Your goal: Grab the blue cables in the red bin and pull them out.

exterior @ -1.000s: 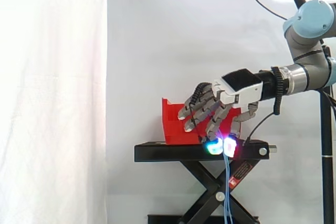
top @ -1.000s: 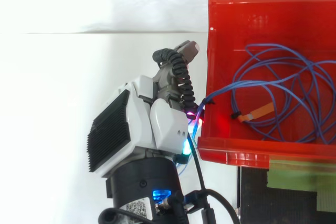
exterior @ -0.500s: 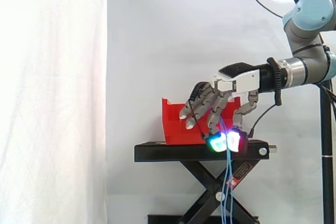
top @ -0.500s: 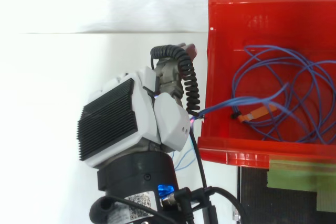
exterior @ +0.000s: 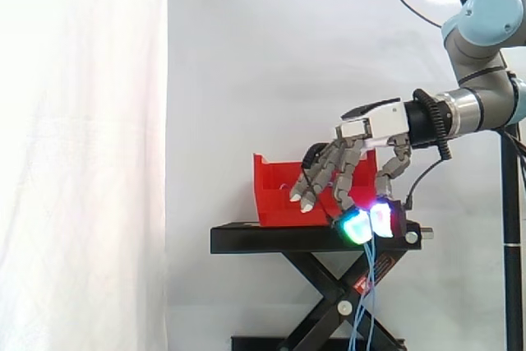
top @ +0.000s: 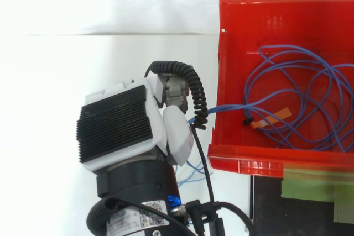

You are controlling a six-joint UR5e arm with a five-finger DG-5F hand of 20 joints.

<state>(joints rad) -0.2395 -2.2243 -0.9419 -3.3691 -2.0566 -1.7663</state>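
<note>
Here, in the side view, we see the red bin (exterior: 275, 199) on the black stand (exterior: 271, 240). In front of the bin's right part, the hand (exterior: 370, 131) reaches down over the stand's right end. Two glowing fingertips (exterior: 356, 226) are pinched together on the blue cables (top: 227, 106), which hang below them. From above, we see a strand run from the hand across the bin's left wall to the loops lying inside, beside an orange tag (top: 275, 117).
</note>
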